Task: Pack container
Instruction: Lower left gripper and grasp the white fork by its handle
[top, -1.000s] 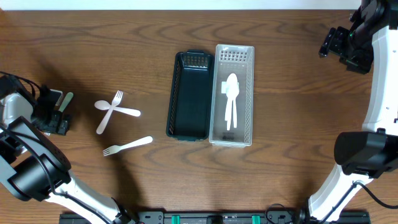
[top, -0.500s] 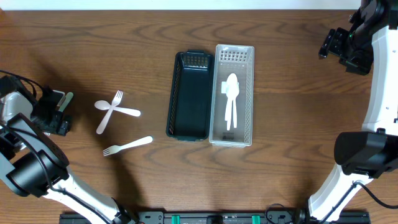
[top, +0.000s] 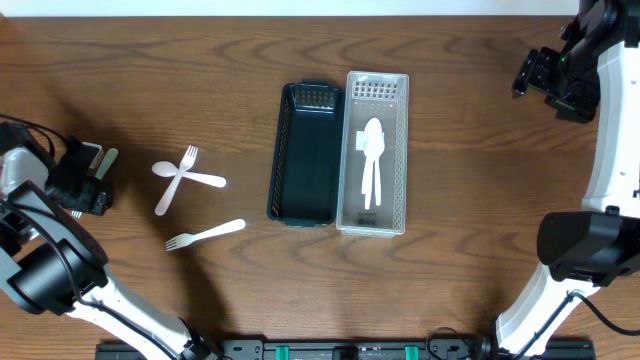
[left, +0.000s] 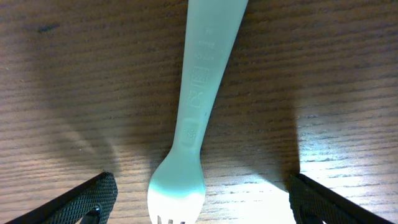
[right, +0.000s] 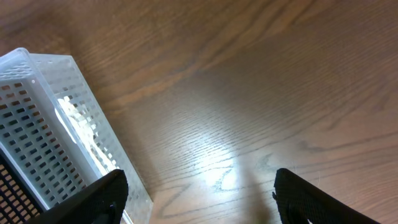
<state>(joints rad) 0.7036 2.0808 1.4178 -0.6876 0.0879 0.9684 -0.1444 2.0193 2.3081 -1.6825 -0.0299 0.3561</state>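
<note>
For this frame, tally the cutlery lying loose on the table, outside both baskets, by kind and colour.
White forks: 2
Pale green forks: 1
White spoons: 1
Total: 4

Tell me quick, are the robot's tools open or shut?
Left tool: open, straddling a pale green fork, not gripping it.
Right tool: open, empty.
</note>
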